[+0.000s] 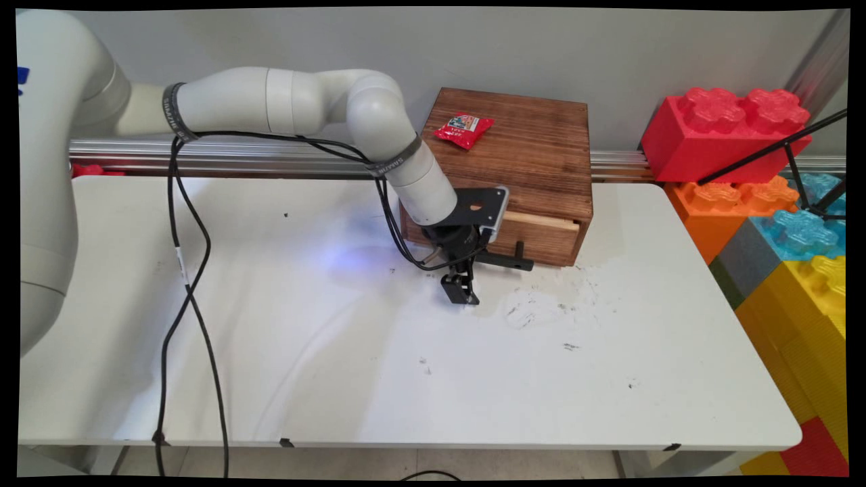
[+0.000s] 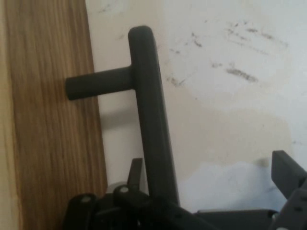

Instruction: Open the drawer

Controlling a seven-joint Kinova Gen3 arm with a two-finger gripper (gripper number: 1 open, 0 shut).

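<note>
gripper [image 1: 461,292]: open, holds nothing, at handle [image 2: 146,115] of drawer [image 1: 541,233], table's [image 1: 338,352] far edge
risk: fingers may slip off handle

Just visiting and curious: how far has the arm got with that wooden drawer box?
The drawer stands slightly ajar, a pale strip showing above its front. The open gripper straddles its black handle, not clamping it. The red packet lies on top of the wooden box, outside the drawer.
</note>
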